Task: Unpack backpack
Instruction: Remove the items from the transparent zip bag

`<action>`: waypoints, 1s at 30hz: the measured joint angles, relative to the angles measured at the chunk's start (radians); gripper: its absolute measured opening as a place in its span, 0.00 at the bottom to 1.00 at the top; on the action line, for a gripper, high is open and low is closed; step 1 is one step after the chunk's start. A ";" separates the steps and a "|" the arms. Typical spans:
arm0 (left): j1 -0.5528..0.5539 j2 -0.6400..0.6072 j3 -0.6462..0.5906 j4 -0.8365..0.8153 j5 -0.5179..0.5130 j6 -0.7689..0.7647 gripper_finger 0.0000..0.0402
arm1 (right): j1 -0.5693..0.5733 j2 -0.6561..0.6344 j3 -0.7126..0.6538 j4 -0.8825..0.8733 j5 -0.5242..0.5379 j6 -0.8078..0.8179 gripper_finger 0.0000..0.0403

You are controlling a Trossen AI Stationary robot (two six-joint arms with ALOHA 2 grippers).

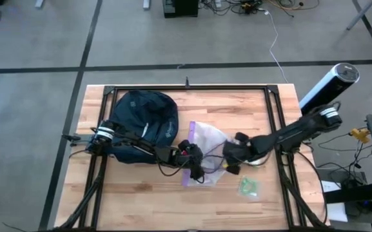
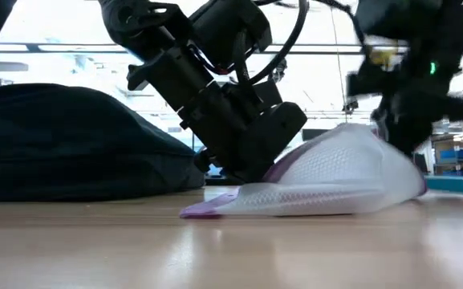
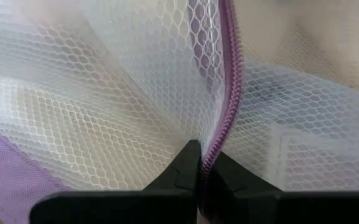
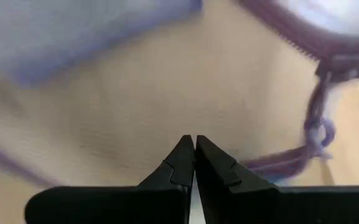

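Observation:
The dark navy backpack (image 1: 144,122) (image 2: 62,144) lies on its side at the table's far left. To its right, at the table's middle, is a clear mesh pouch (image 1: 206,145) (image 2: 327,181) with a purple zipper edge. My left gripper (image 1: 192,156) (image 3: 199,146) reaches over from the backpack's side and is shut on the pouch. My right gripper (image 1: 231,161) (image 4: 195,140) is over the pouch's right end, its fingers shut. The purple zipper pull lies just beyond its tips. My left gripper pinches the pouch's purple zipper edge (image 3: 219,134) between its two fingers, slanting down from the table's left side. That edge is raised, so the pouch bulges up, while its purple lower edge (image 2: 215,210) rests on the table. My right gripper is close to the pouch; whether it touches it, I cannot tell.
A small green item (image 1: 249,187) lies on the wood toward the near right. Black frame rails (image 1: 186,88) border the table. A white and black cylinder (image 1: 331,84) stands off the table's far right corner. Bare wood shows along the near edge.

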 joint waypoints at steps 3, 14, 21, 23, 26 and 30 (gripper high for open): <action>0.001 -0.001 -0.001 0.016 0.004 0.000 0.00 | 0.000 -0.050 -0.030 0.126 0.010 -0.034 0.00; 0.003 -0.252 -0.002 -0.023 0.004 0.085 0.00 | 0.048 0.028 -0.073 0.374 -0.019 -0.150 0.00; 0.028 -0.387 -0.002 -0.021 -0.056 0.178 0.00 | 0.048 0.143 -0.085 0.548 -0.046 -0.267 0.00; 0.029 -0.392 -0.002 -0.021 -0.057 0.180 0.00 | 0.047 0.187 -0.086 0.655 -0.046 -0.294 0.00; 0.029 -0.377 -0.002 -0.021 -0.045 0.162 0.00 | 0.036 0.247 -0.084 0.814 -0.046 -0.310 0.00; 0.029 -0.333 -0.002 -0.023 -0.008 0.114 0.00 | 0.001 0.322 -0.084 0.916 0.007 -0.304 0.00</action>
